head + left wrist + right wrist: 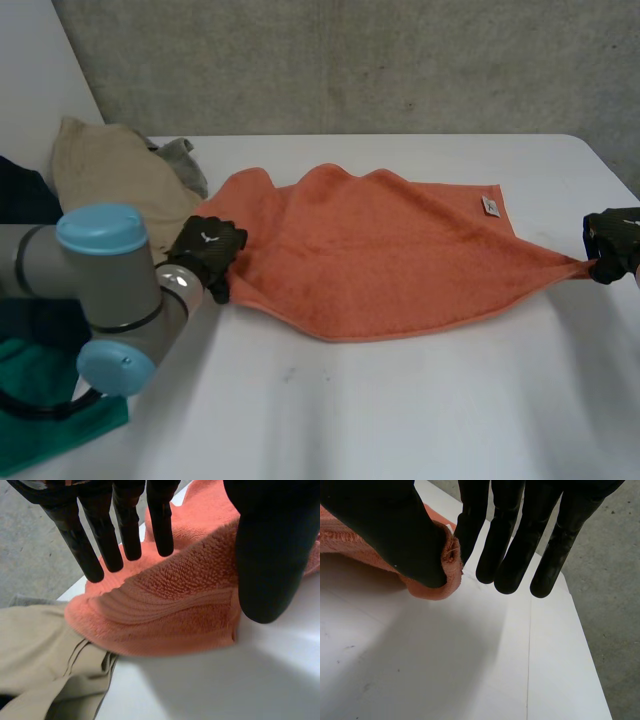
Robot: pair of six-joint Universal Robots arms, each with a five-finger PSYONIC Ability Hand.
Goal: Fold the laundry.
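Note:
An orange towel [400, 250] lies spread and rumpled on the white table [400, 410], with a small white label [490, 206] near its far right corner. My left hand [205, 248] is at the towel's near left corner. In the left wrist view that hand [270, 555] is open, and the towel's corner [165, 610] lies on the table between its straight fingers [105, 535] and thumb. My right hand [612, 240] holds the towel's right corner, drawn out to a point. In the right wrist view its thumb [385, 525] pinches that corner [430, 587] against the fingers [510, 555], just above the table.
A beige garment [110, 170] and a grey cloth [180, 160] lie piled at the back left, the beige one [40, 650] touching the towel's corner. Green cloth [40, 420] lies at the near left. The table's right edge [580, 645] runs close to my right hand.

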